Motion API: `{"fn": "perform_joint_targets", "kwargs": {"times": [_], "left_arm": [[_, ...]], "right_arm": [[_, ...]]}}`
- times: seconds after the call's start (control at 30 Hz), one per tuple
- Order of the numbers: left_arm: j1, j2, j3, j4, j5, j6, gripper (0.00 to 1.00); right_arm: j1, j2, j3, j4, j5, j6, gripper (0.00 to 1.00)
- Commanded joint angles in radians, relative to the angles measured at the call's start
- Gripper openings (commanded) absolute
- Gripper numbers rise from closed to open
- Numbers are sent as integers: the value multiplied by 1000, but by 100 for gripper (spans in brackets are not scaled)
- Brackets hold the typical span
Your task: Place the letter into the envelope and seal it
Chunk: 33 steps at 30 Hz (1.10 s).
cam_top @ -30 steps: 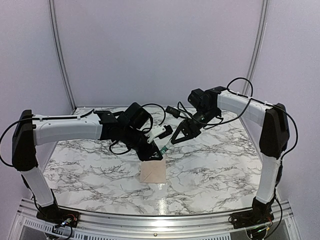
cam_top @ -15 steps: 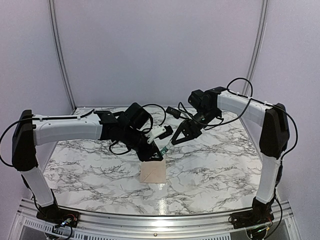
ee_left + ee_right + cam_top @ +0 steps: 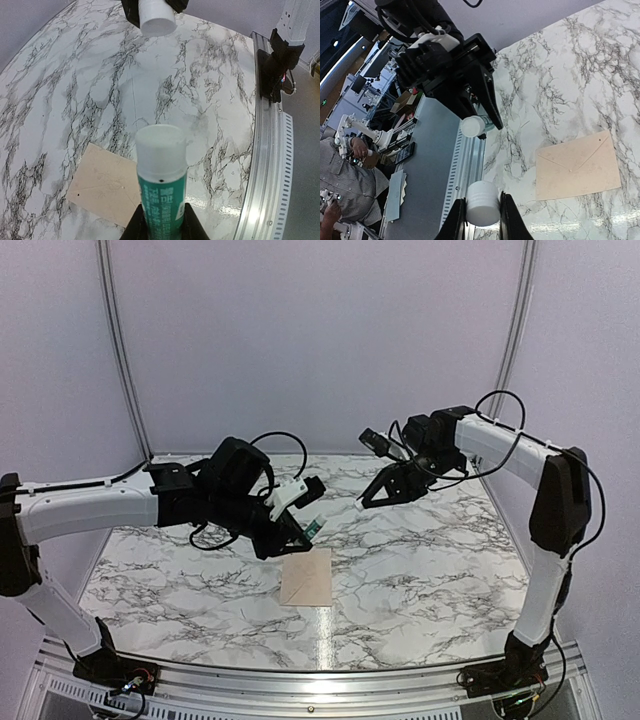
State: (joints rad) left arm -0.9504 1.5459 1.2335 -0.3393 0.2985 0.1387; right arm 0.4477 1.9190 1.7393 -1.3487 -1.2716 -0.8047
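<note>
Top external: envelope lies flat on marble table, centre near edge, flap folded down; left gripper just above it, jaws clamped on green glue stick; right gripper raised, clamped on white cap, apart from stick.

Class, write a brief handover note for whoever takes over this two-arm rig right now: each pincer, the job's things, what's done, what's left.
The left pincer is shut on the glue stick, uncapped, above the table.
The right pincer is shut on the white cap, apart from the stick.
The envelope lies flat between the arms, flap folded down. No separate letter shows; probably inside.
Done: stick uncapped.
Left: glue and seal the flap, recap.
</note>
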Motion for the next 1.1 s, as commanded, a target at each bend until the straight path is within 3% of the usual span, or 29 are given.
{"fn": "perform_joint_targets", "kwargs": {"times": [0.0, 0.4, 1.07], "left_arm": [[-5, -27, 4, 31, 27, 17, 5], [-33, 19, 110, 5, 103, 18, 6], [-49, 17, 117, -17, 78, 24, 5]], "right_arm": [[25, -40, -13, -24, -89, -32, 15], [111, -11, 22, -24, -78, -14, 17], [87, -14, 62, -23, -90, 2, 18]]}}
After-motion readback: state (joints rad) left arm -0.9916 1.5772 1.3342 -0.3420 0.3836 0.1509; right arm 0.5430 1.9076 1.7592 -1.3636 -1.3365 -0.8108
